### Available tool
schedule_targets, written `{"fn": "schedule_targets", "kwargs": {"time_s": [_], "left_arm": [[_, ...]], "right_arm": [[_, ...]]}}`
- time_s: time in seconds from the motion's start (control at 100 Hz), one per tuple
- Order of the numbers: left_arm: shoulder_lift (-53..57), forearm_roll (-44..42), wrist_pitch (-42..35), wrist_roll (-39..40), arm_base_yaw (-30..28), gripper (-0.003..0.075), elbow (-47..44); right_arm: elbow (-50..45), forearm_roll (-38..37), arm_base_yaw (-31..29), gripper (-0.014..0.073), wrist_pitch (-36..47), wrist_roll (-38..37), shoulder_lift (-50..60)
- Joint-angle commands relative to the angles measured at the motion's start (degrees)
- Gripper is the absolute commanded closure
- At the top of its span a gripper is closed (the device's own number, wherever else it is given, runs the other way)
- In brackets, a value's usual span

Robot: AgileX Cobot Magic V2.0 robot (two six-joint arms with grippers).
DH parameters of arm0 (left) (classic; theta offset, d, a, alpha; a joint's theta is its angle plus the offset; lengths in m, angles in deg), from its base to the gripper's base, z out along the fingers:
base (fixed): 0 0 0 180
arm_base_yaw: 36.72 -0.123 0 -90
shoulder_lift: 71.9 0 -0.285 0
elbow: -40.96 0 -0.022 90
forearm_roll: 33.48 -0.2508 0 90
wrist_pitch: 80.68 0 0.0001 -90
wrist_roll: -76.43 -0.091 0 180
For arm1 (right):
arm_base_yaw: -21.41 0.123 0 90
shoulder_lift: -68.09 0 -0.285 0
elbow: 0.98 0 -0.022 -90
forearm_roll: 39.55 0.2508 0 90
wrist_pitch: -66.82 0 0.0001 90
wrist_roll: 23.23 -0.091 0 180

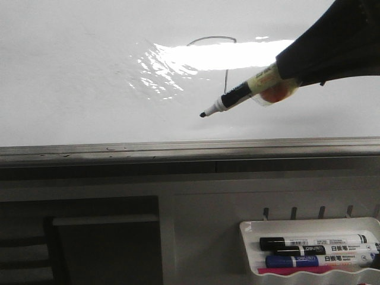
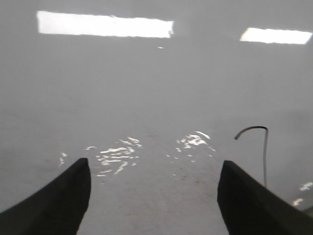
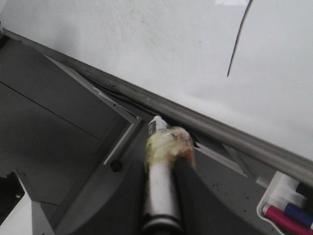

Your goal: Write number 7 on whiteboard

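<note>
- Glare is seen across the whiteboard (image 1: 71,71), where the 7 (image 1: 224,59) is drawn near the middle.
- A marker (image 1: 237,95) is clamped in the right gripper (image 1: 297,74), tip off the board.
- The left gripper (image 2: 154,196) is spread wide, holding nothing.
- Spare markers (image 1: 317,252) lie in a tray (image 1: 249,228).

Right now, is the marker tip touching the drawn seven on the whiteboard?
Apart. In the front view the marker tip sits left of and below the number 7, with bare whiteboard between them. The right gripper holds the marker.
</note>
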Motion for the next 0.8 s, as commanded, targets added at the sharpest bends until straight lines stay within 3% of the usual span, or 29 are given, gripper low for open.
{"fn": "schedule_targets", "kwargs": {"time_s": [0.0, 0.15, 0.35, 0.79], "left_arm": [[-0.02, -3.52, -3.17, 0.27, 5.43, 0.0230, 2.25], [-3.97, -10.66, -5.92, 0.27, 16.44, 0.0230, 2.25], [-13.70, -15.34, -8.42, 0.27, 26.29, 0.0298, 4.52], [-31.70, -22.80, -5.17, 0.27, 29.07, 0.0300, 16.31]], "right_arm": [[3.38, -1.36, -0.40, 0.0637, -2.62, -5.99, 1.37], [8.88, -8.69, -0.40, 0.0637, -4.82, -16.23, 1.25], [13.35, -12.87, -0.40, 0.0637, -10.41, -19.78, 1.15], [13.37, -14.48, -0.40, 0.0637, -14.53, -19.78, 1.15]]}}
